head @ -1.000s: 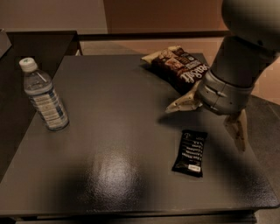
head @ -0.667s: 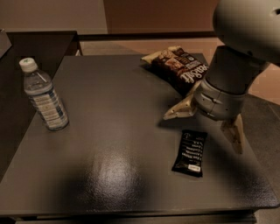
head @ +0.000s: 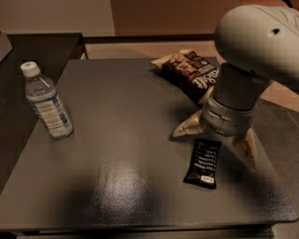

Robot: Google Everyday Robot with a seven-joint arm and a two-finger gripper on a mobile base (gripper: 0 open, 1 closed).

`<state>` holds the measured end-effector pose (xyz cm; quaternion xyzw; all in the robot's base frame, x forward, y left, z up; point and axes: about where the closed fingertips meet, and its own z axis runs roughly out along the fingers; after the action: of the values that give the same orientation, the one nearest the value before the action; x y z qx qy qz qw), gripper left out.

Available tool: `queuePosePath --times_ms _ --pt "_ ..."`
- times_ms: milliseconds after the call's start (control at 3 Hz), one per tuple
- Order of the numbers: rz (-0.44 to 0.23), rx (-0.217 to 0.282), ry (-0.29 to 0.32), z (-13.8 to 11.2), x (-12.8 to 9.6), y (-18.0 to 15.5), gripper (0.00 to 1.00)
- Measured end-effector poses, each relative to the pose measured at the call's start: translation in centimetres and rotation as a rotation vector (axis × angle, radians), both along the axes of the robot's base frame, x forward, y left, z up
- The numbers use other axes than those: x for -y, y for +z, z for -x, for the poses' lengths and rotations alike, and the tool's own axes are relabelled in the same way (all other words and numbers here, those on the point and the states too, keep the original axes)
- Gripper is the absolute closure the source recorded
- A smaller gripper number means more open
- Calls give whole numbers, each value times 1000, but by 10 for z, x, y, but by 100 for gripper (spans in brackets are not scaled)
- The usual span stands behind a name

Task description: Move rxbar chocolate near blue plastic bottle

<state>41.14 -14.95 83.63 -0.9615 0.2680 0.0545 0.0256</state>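
Your fingers (head: 189, 126) are standing spread wide and pinching nothing. The gripper (head: 214, 147) is poised at the upper end of the rxbar chocolate (head: 203, 162), with one finger reaching out to each side of it. How high it is sitting above the wrapper cannot be told from this view.

Risks, as judged:
- The bar is lying flat, so the fingers are likely to be closing over it or scraping the table (head: 117, 112) instead of catching its edges.
- A glancing contact is liable to be pushing the bar toward the right front corner, which is near.
- The chip bag (head: 189, 72) is lying just behind the gripper, and the left finger is passing close to its lower corner, so it may be snagging the bag.
- The blue plastic bottle (head: 46, 105) is standing upright well apart, near the left edge. It looks light, and a low arrival risks tipping it.

Surface: the tabletop is dark and smooth and is showing a broad sheen toward the front. A second dark surface (head: 42, 46) is sitting just beside it on the left.

Room: tan flooring (head: 135, 49) is running behind the table, with a pale wall (head: 56, 14) beyond.
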Motion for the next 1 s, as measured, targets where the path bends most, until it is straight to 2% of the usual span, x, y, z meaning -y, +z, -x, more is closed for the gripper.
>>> queuePosePath --times_ms 333,667,1000 --pt "17 -1 2 0 1 -7 0" --pt "21 -1 -3 0 1 -10 16" --pt "23 -6 -5 2 -1 -10 39"
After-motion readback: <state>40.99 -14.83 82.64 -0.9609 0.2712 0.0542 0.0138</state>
